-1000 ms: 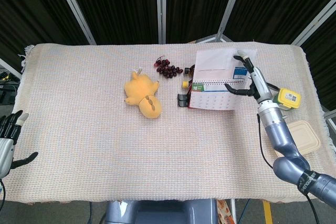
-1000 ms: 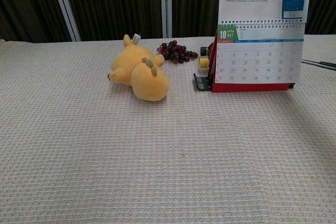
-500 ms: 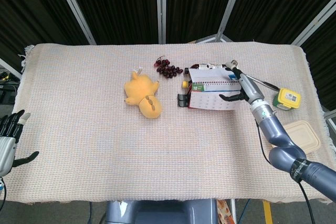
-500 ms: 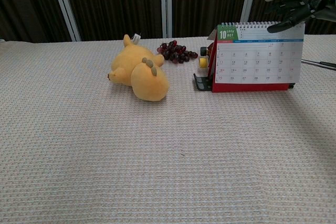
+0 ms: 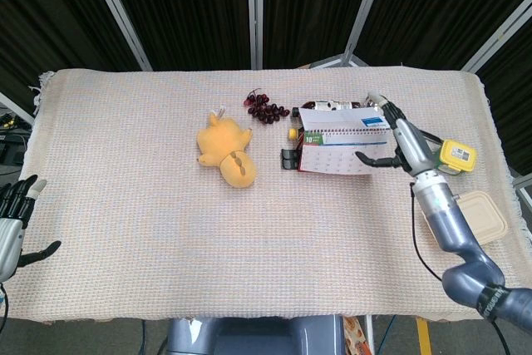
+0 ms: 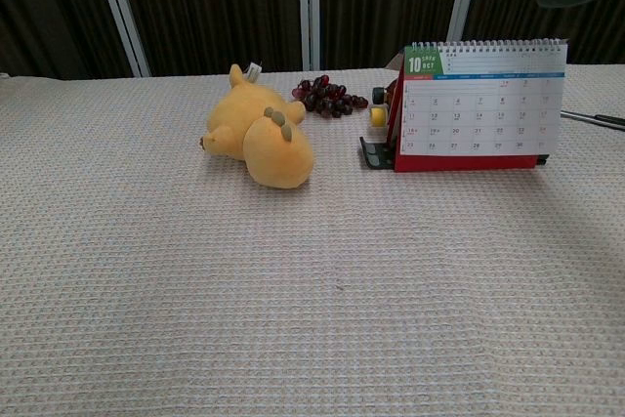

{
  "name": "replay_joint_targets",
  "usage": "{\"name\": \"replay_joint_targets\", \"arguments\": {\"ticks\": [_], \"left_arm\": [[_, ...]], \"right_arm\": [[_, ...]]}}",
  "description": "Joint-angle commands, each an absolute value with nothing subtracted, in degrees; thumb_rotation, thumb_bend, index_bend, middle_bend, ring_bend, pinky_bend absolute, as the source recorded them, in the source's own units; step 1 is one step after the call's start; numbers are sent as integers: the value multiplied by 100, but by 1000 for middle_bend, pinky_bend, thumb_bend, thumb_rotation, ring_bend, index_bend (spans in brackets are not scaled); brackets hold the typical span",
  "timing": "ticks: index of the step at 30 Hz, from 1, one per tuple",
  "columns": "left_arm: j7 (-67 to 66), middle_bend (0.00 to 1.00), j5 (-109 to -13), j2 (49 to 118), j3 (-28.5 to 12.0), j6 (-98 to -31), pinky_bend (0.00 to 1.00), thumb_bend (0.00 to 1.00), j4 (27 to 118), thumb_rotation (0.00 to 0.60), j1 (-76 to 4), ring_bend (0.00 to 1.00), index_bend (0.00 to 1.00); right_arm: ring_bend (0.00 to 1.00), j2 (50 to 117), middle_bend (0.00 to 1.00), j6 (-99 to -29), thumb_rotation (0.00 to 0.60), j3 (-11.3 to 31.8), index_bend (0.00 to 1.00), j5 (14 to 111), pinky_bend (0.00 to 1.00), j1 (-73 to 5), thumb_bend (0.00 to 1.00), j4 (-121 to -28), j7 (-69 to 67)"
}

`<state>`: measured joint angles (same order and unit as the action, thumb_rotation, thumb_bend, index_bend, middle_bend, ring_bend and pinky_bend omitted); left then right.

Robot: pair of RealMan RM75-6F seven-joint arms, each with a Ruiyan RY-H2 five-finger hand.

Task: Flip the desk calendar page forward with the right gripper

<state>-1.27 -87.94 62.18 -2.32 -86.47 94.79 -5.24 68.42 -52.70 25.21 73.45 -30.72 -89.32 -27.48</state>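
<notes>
White and red, the spiral-bound desk calendar [image 5: 339, 149] stands upright on the beige woven surface [image 5: 150, 230], its October page facing forward. The right hand [image 5: 399, 143] hovers just beside the calendar's right edge, fingers [image 5: 371, 158] spread apart and holding nothing. A yellow plush toy [image 6: 262, 134] lies to the calendar's left, with a bunch of dark grapes [image 6: 330, 97] behind. The left hand [image 5: 15, 222] hovers at the near left edge, fingers apart.
</notes>
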Motion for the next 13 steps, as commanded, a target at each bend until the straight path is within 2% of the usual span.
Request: {"name": "replay_joint_targets", "arguments": {"ticks": [1,6,13], "left_arm": [[-147,0,-8796,6231,-216,-8635,0,109,9463,600,-520,0,0],[-247,0,-8799,6284,-189,-8609,0,110,9452,600,-521,0,0],[-371,0,-8928,6359,-127,-8677,0,109,9451,600,-494,0,0]], "right_arm": [[0,6465,1,-6484,600,1698,0,8417,0,-2102,167,-9273,-2371],[0,6481,0,-7468,600,983,0,8960,0,-1334,167,-8896,-1529],[0,6713,0,-8149,600,549,0,9042,0,-750,167,-8289,-1070]]}}
